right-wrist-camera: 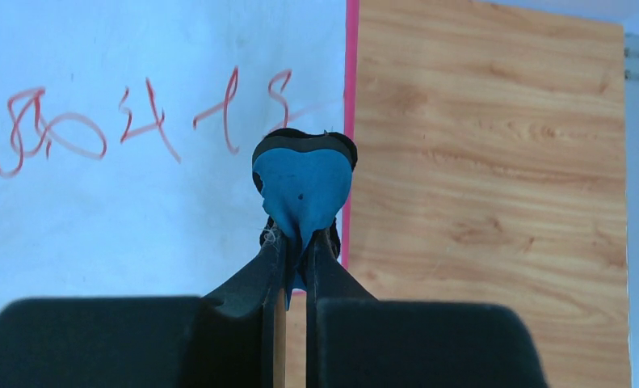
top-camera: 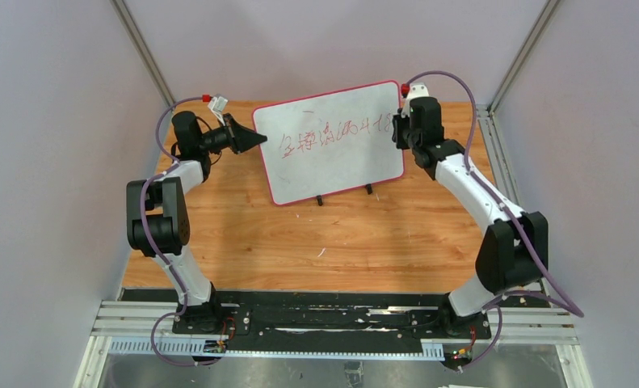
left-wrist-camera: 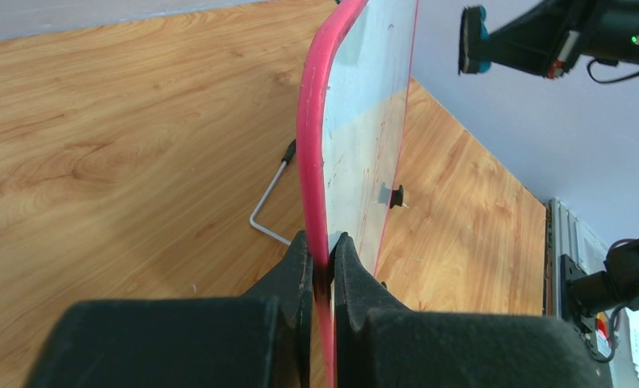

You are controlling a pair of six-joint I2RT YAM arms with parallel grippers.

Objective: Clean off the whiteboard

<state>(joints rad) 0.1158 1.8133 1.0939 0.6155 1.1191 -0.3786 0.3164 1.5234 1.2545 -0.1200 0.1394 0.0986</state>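
Note:
The whiteboard [top-camera: 332,145], white with a red-pink frame and red handwritten characters, stands tilted on two small black feet at the back of the table. My left gripper [top-camera: 259,139] is shut on its left edge; in the left wrist view the fingers [left-wrist-camera: 300,263] pinch the pink frame [left-wrist-camera: 309,121]. My right gripper [top-camera: 398,133] is shut on the blue-and-black eraser [right-wrist-camera: 302,187] and holds it at the board's right edge, by the last red characters [right-wrist-camera: 227,101]. I cannot tell whether the eraser touches the board.
The wooden table [top-camera: 340,242] lies in front of the board. A bent metal wire stand [left-wrist-camera: 269,202] shows behind the board. Grey walls enclose the back and sides. A metal rail [top-camera: 300,323] runs along the near edge.

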